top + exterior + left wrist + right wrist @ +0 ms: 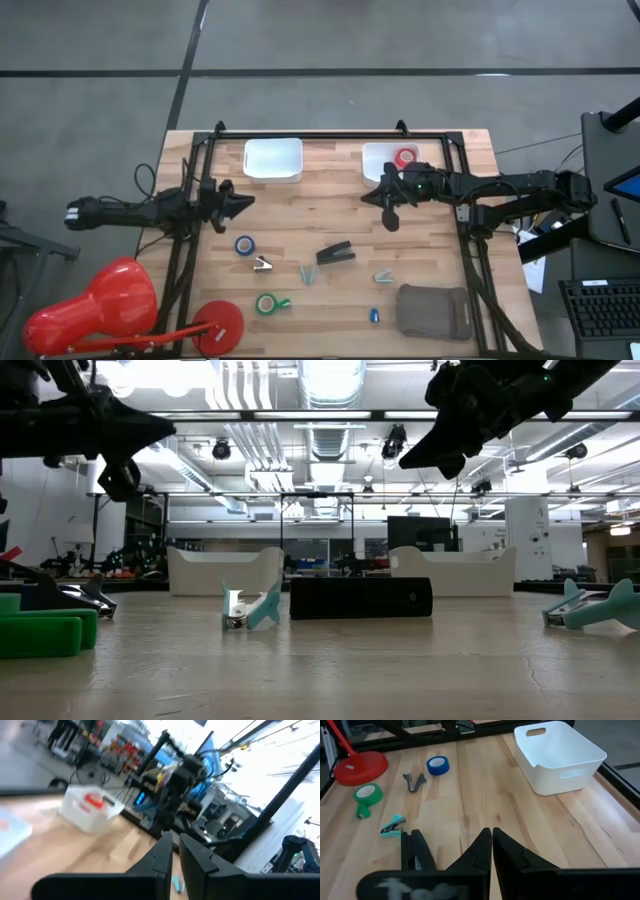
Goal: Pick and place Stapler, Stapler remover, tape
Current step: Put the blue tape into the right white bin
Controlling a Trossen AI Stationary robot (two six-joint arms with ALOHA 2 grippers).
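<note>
The black stapler [336,254] lies flat on the table's middle; it also shows in the right wrist view [415,851] and the low view [360,598]. A red tape roll [405,157] lies in the far right white bin [378,153]. A blue roll [245,244] and a green roll [267,303] lie flat on the wood. A grey staple remover [263,264] and two teal ones [307,272] [383,277] lie near the stapler. My left gripper [240,203] hovers shut and empty, far-left of the blue roll. My right gripper [390,215] hovers shut and empty, just near of the red-tape bin.
A second white bin [273,159] stands at the far middle-left. A grey fabric pouch [433,310] and a small blue object [374,315] lie near the front right. A red lamp with its round base [218,325] sits at the front left corner.
</note>
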